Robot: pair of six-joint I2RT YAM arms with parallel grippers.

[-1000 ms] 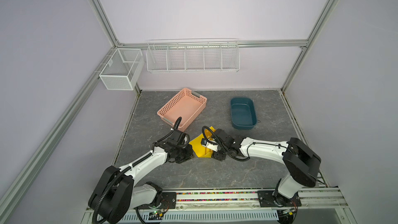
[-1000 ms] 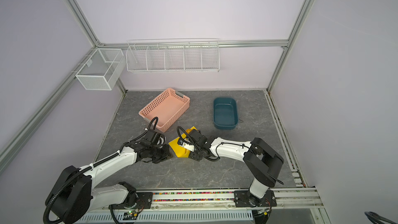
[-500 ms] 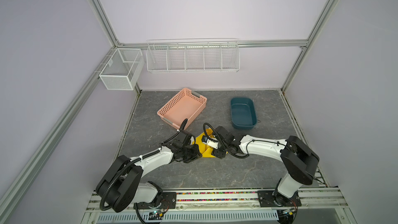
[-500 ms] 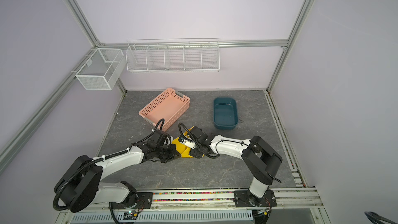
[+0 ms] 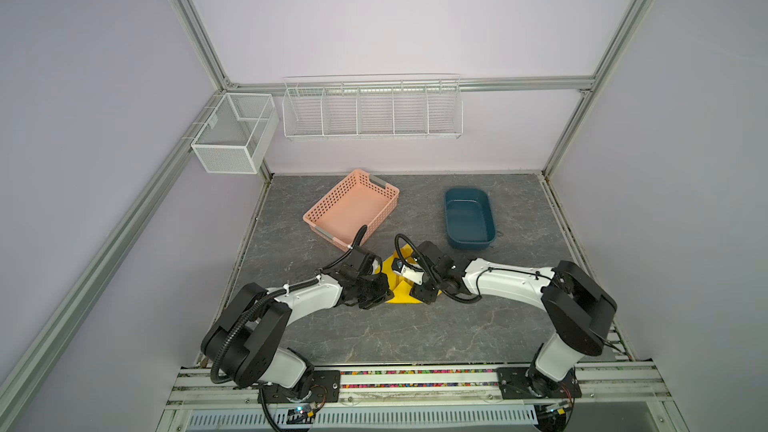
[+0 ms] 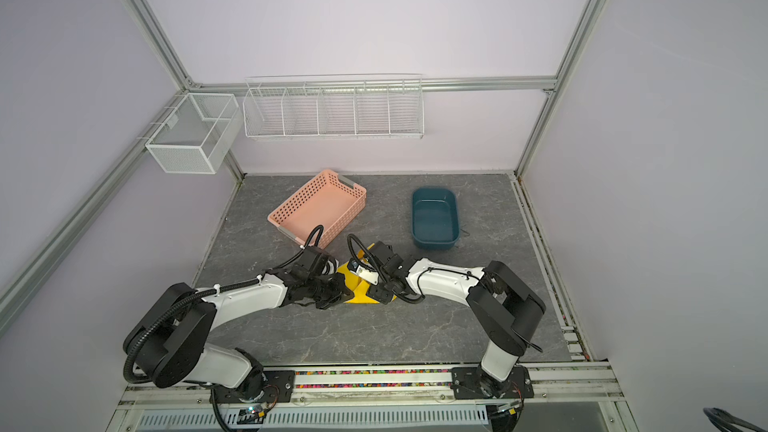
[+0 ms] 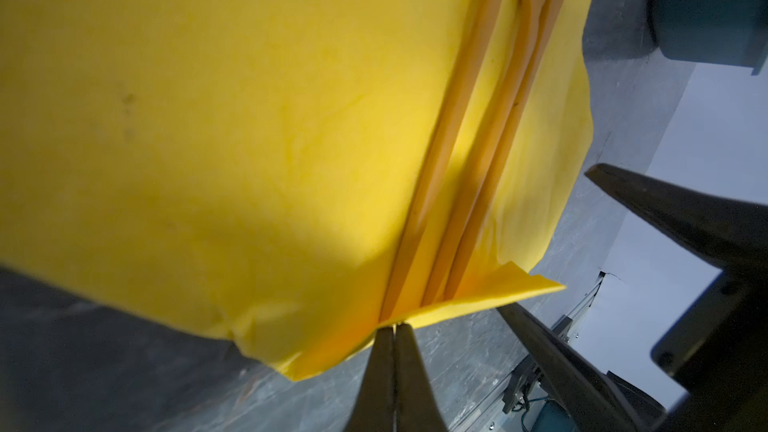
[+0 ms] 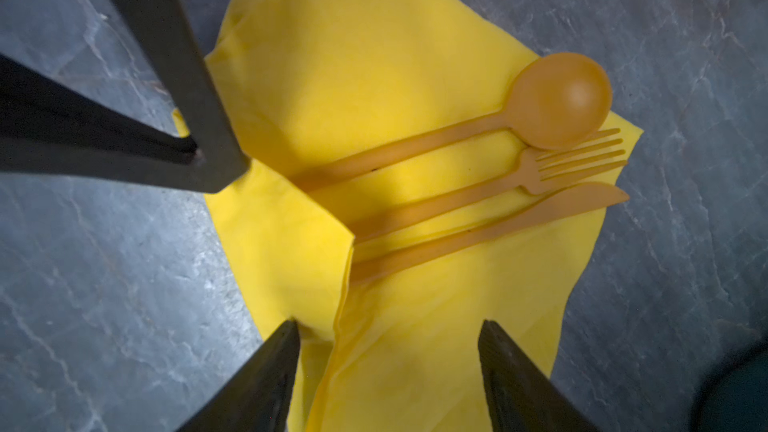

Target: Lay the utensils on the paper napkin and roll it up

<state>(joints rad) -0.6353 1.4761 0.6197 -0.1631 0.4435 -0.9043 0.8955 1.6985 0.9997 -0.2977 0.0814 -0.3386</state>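
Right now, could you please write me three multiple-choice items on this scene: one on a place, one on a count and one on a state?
1. Where do the utensils lie?
A. in the pink basket
B. in the blue tub
C. on the paper napkin

2. How many utensils are there?
A. two
B. three
C. four

3. How does the right end effector stand?
A. open
B. shut on a utensil
C. shut on the napkin's edge

Answers:
1. C: in the right wrist view they lie side by side on the yellow sheet.
2. B: a spoon, a fork and a knife.
3. A: its fingers stand wide apart over the napkin and grip nothing.
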